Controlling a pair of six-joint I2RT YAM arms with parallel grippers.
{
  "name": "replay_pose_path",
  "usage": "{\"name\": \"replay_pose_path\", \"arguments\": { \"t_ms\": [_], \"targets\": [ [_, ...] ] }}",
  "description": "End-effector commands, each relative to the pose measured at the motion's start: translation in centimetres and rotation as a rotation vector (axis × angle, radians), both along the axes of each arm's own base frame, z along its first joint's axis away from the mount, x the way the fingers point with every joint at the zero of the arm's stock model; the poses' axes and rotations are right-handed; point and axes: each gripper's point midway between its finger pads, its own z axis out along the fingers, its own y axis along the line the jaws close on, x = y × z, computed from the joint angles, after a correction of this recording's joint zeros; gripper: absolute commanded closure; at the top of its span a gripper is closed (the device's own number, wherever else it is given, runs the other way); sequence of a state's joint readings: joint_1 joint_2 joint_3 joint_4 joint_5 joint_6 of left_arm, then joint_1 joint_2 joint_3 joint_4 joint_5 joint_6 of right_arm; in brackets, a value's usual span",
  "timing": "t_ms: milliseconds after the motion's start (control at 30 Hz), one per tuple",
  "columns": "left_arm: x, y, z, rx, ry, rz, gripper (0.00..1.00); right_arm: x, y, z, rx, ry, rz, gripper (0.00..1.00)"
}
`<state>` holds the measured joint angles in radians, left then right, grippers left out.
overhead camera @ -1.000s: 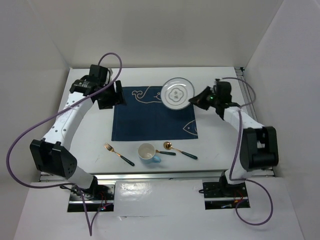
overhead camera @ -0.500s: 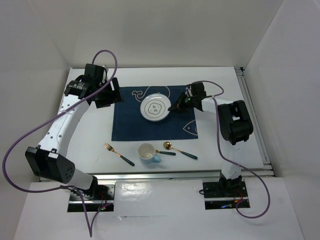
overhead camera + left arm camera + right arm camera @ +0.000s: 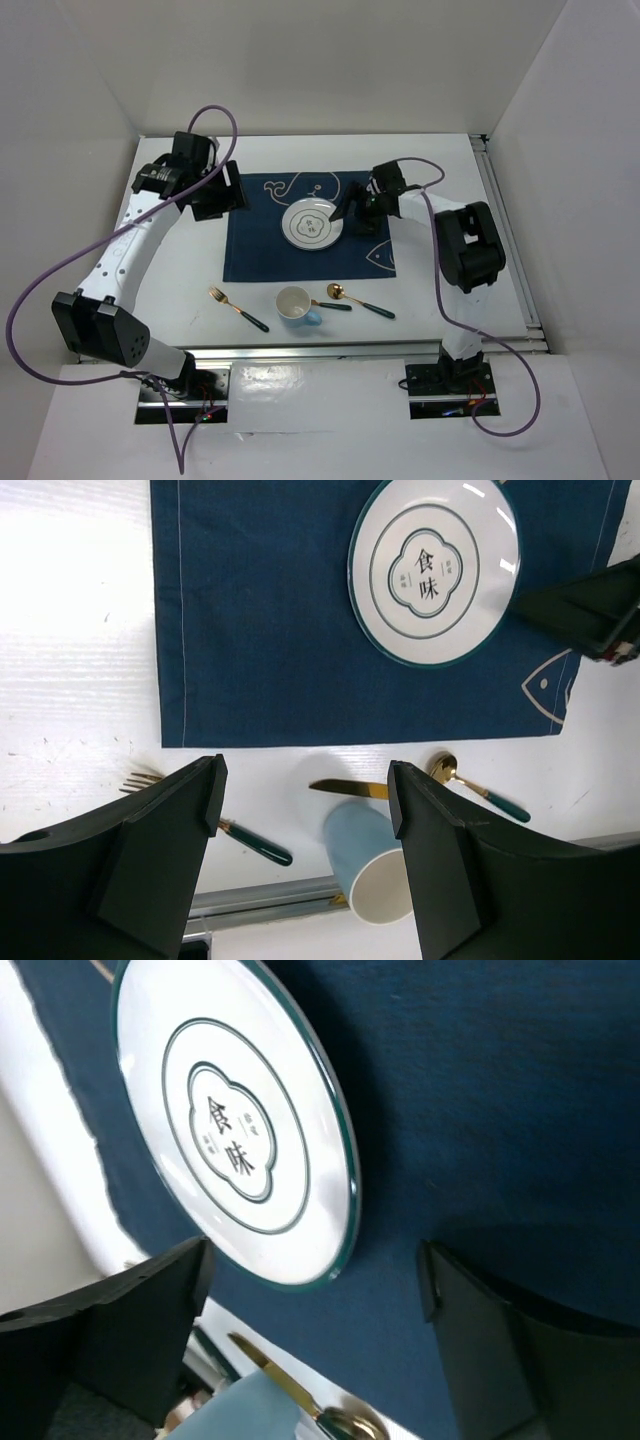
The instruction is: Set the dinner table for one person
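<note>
Tableware on the white table [image 3: 180, 290] counts one plate [image 3: 312, 224] lying on one whale-print placemat [image 3: 260, 250], plus one cup [image 3: 295, 302], fork [image 3: 238, 309], knife [image 3: 345, 787] and spoon [image 3: 337, 291]. Left tool [image 3: 305, 775] gapes wide, empty. Right tool [image 3: 315, 1260] stands equally wide, gripping nothing, fingers flanking the plate's rim. Plate reads "食味".

The plate [image 3: 312, 225] has been carried from the far right corner of the placemat [image 3: 258, 245] to its middle and laid flat there. The right gripper [image 3: 343, 213] has been brought in over the placemat's right half. Its jaws are now parted, and the plate's rim lies just ahead of them.
</note>
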<state>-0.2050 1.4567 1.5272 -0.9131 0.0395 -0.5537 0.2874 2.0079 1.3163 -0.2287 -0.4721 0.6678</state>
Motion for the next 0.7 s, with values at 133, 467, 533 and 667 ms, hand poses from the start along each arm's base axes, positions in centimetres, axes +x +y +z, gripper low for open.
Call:
{"name": "replay_pose_path", "arguments": {
  "t_ms": [133, 467, 533, 667],
  "targets": [
    [-0.4, 0.0, 0.3, 0.018, -0.020, -0.020, 0.17, -1.9, -4.1, 7.1, -0.208, -0.217, 0.001, 0.00],
    [0.6, 4.0, 0.1, 0.201, -0.022, 0.078, 0.17, -15.7, 5.9, 10.2, -0.280, -0.389, 0.568, 0.00],
    [0.7, 4.3, 0.1, 0.196, -0.020, 0.095, 0.17, -18.5, 7.4, 9.3, -0.313, -0.389, 0.645, 0.00],
    [1.0, 4.6, 0.1, 0.196, -0.019, 0.105, 0.17, -20.3, 8.1, 7.2, -0.356, -0.359, 0.701, 0.02]
  ]
}}
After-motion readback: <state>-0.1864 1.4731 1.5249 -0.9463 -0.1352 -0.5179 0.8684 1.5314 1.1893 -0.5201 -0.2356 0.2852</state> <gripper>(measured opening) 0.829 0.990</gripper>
